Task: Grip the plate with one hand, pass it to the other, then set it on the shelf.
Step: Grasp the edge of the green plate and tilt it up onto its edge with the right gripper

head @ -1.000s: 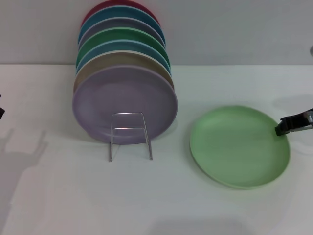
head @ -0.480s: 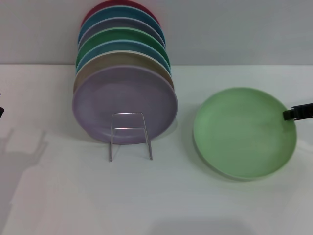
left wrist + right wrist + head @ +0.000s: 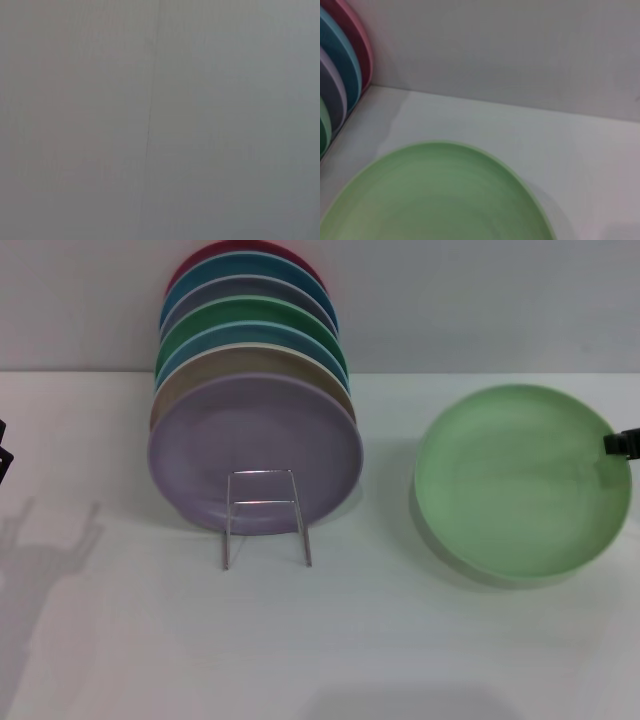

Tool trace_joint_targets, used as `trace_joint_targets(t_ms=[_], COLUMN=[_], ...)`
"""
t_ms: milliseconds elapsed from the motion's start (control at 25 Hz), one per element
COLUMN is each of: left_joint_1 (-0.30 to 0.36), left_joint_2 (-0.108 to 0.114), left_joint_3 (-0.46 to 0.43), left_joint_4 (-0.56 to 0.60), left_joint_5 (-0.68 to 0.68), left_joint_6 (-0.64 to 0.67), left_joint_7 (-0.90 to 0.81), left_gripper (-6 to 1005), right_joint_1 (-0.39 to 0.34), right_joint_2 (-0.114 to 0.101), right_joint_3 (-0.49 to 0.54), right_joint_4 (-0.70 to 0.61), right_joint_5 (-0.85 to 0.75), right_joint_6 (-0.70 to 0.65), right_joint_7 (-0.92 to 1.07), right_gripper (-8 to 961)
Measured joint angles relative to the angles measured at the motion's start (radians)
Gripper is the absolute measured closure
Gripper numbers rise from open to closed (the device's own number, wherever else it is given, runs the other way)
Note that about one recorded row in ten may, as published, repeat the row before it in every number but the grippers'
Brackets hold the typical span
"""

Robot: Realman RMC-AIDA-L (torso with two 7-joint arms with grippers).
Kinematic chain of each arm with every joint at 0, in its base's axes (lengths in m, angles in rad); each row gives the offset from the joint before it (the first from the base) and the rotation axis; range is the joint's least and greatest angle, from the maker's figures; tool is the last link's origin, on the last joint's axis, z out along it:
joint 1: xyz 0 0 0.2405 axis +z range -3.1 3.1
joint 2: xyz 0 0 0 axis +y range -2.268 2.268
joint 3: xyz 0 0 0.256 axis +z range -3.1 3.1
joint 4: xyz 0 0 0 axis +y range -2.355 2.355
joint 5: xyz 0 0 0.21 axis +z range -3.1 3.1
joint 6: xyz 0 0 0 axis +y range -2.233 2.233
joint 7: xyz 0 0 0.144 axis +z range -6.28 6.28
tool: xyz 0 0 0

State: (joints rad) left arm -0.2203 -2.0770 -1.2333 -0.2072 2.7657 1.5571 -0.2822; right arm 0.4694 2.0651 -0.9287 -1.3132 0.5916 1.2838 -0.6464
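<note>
My right gripper (image 3: 622,444) pinches the right rim of the light green plate (image 3: 520,478), holding it tilted above the white table (image 3: 400,640) at the frame's right edge; only the fingertips show, so the grip looks closed but I cannot be certain. Open tabletop separates the plate from the wire rack (image 3: 265,515) of upright plates (image 3: 255,450). My left gripper (image 3: 4,455) barely shows at the left edge, its state unclear.
</note>
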Motion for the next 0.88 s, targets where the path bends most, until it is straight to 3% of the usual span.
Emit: trace_joint_targets(t_ms=[520, 880], left_joint_1=[-0.006, -0.007], left_joint_2=[0.001, 0.002], left_joint_3=[0.0, 0.0], left_joint_4=[0.006, 0.008], left_joint_5=[0.0, 0.0], left_joint_6=[0.0, 0.0], left_joint_7=[0.002, 0.002], left_gripper=[137, 138], right_joint_1=[-0.06, -0.136], right_joint_2=[0.022, 0.023], right_joint_3=[-0.106, -0.3], right_joint_4=[-0.174, -0.264], right_joint_5=[-0.092, -0.158], right_joint_6=[-0.074, -0.254], right_joint_7=[0.02, 0.038], right_gripper=[936, 936])
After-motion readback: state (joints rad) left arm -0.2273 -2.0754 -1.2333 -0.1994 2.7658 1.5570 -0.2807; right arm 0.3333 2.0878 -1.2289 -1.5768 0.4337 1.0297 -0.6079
